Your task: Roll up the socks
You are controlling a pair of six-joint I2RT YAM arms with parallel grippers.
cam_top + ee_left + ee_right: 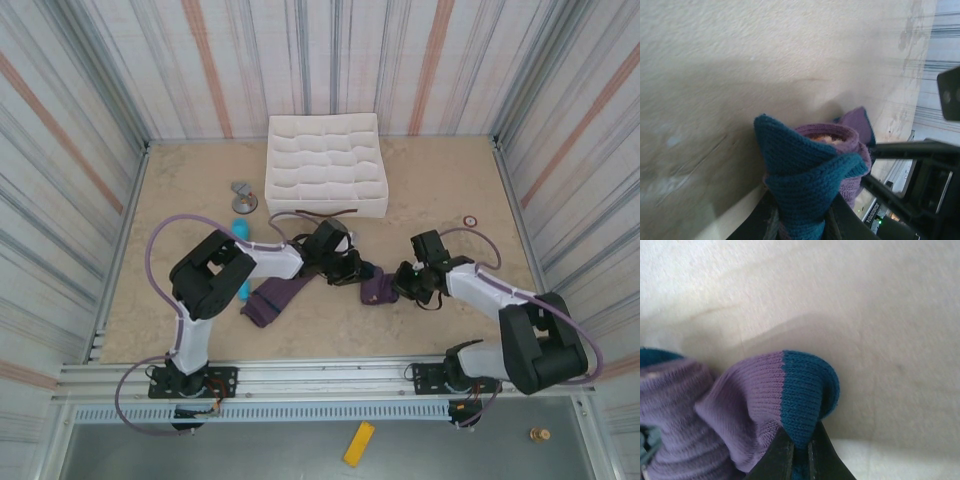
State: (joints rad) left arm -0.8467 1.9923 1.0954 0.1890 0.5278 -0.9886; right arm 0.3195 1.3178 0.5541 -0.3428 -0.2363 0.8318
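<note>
Rolling is under way, not finished. The purple knit sock with dark teal end sits mid-tabletop between the two arms, bunched into a loose roll.

The left gripper has its jaws narrow, pinching a teal knit fold. A purple coil with something orange inside shows just behind the fold. The right gripper has its jaws closed tight on the sock's edge, where purple meets the teal band.

The second purple knit sock lies stretched out on the tabletop to the left of the bundle, under the left arm. I cannot tell whether it touches the roll.

Judgement: one sock is partly rolled, loose and not tucked, and the second looks unrolled. Left to do, probably: tighten the roll, bring in the other sock, fold the cuff over to lock it.
</note>
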